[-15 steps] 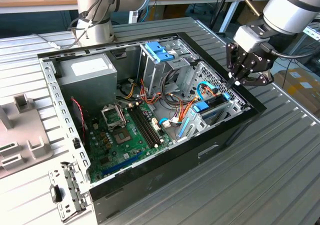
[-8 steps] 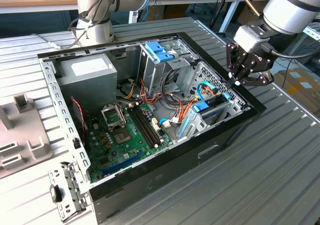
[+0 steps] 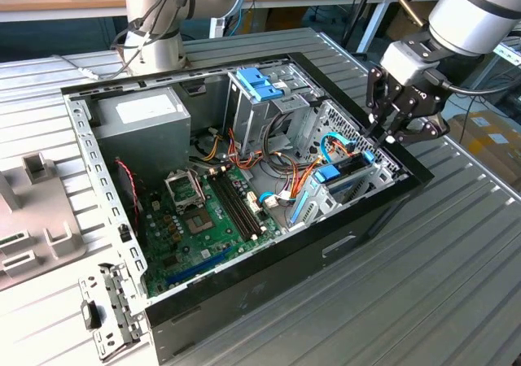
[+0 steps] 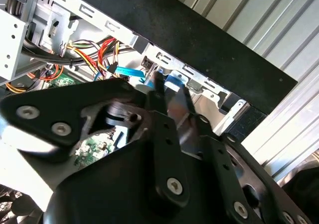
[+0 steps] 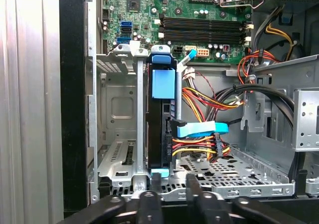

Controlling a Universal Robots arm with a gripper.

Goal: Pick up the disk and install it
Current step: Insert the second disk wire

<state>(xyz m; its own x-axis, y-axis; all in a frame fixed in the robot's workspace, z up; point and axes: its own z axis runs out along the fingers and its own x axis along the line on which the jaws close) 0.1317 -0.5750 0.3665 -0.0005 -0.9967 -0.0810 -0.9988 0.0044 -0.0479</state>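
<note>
On the ribbed metal worktop point(image 3: 456, 260) in the exterior view, we see an open computer case point(image 3: 269, 256) lying on its side, motherboard point(image 3: 207, 220) exposed. The arm reaches in from the exterior view's right, and its tool point(image 3: 381, 138) hangs just over the case's edge nearest that side. Below it the disk point(image 3: 346, 175) stands on edge in the metal bay there, its blue rails showing between the bay walls. A lighter blue bracket point(image 3: 259, 85) sits on the tall grey drive cage further back, and the power supply point(image 3: 142, 115) lies toward the exterior view's left.

In the second wrist view, the tool's black linkage fills the foreground, and its two fingers point(image 4: 158, 87) point at a blue tab of the disk point(image 4: 172, 79), with a gap between them; we read the tool as released, grasping nothing.

In the first wrist view, the disk point(image 5: 162, 129) stands upright in the bay point(image 5: 117, 134), a blue tab at each end, with a blue data cable point(image 5: 199, 129) and coloured power wires plugged into its side. The fingertips point(image 5: 155, 181) sit just beside the nearer tab, apart.
</note>
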